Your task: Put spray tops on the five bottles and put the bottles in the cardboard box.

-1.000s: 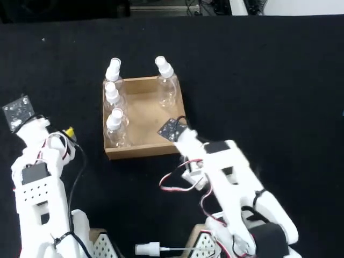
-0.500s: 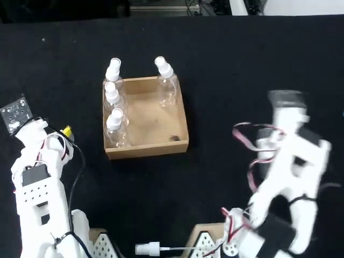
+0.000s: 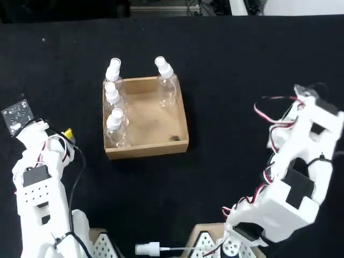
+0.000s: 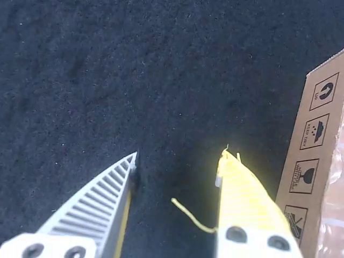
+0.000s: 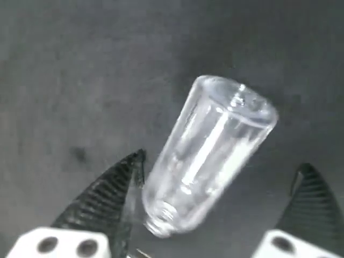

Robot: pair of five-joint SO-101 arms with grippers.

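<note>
The table I work at is covered edge to edge in a black cloth, matte and slightly fuzzy, dotted up close with fine pale lint. One small white speck sits on it near the far left corner. Past the table's far edge I see a narrow strip of the room: a tangle of dark cables around the middle, and a white surface at the far right.
</note>
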